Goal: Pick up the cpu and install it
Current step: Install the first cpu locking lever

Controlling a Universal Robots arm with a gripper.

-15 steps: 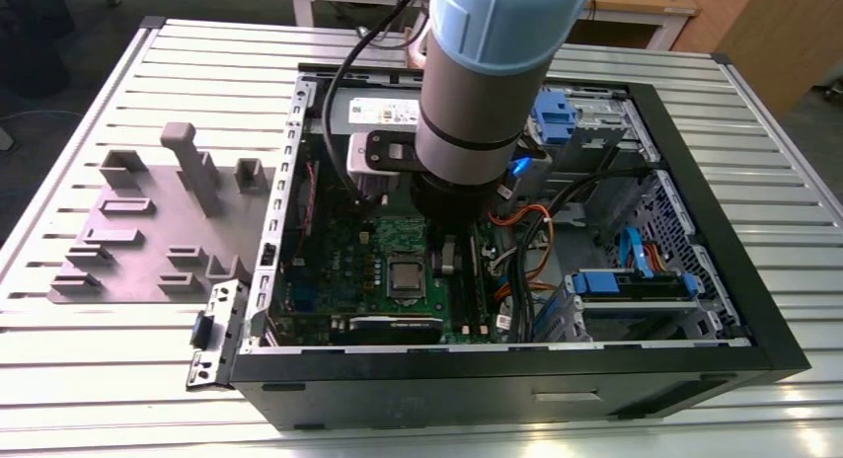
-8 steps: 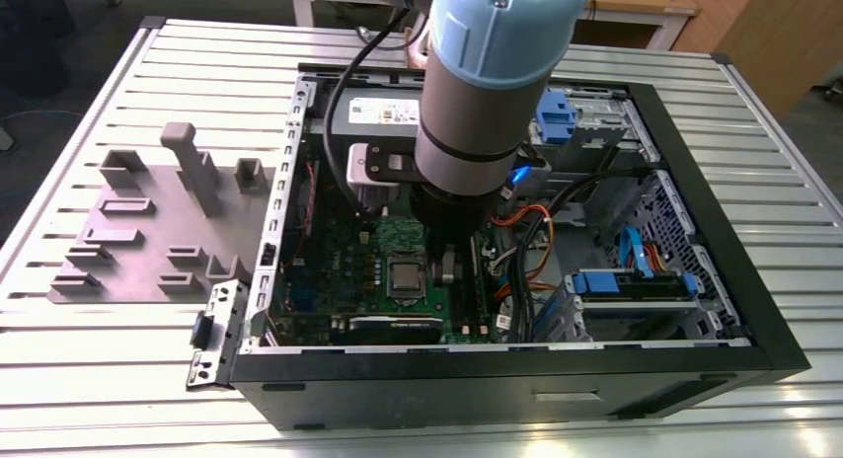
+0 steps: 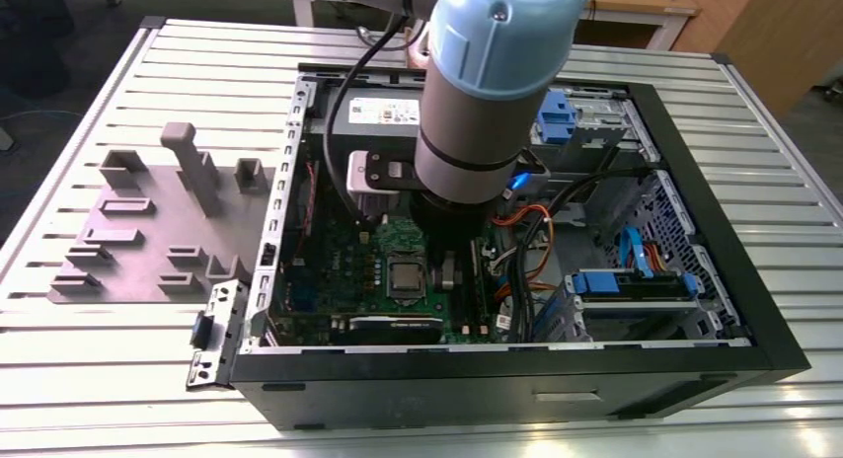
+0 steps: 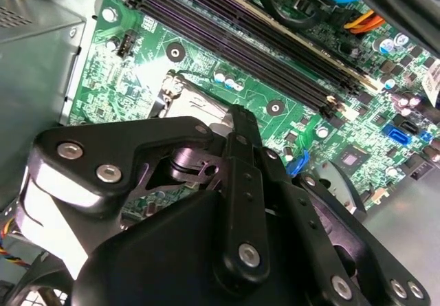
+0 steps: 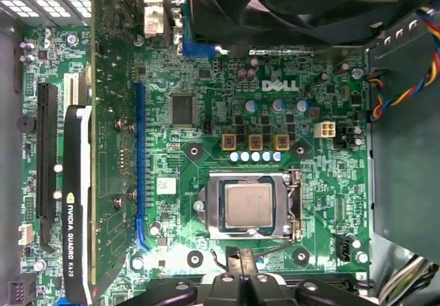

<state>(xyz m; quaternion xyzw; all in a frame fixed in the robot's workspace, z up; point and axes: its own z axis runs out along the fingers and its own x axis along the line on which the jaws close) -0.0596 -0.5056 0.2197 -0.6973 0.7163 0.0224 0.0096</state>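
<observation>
Inside board socket (image 5: 249,205), cpu (image 5: 248,205)

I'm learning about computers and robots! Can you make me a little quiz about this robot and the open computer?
1. True or false: the cpu already lies in its socket on the green circuit board.
2. Where is the gripper?
A. Over the grey-purple moulded plate
B. Inside the computer case, beside the socket
C. Outside the case, above the slatted table
3. Fill in: the gripper's fingers hold ____.

Key:
1. True. The silver square sits inside the socket frame.
2. B. In the first wrist view the fingertips meet just beside the socket.
3. Nothing. They are closed together with no chip between them.
</observation>
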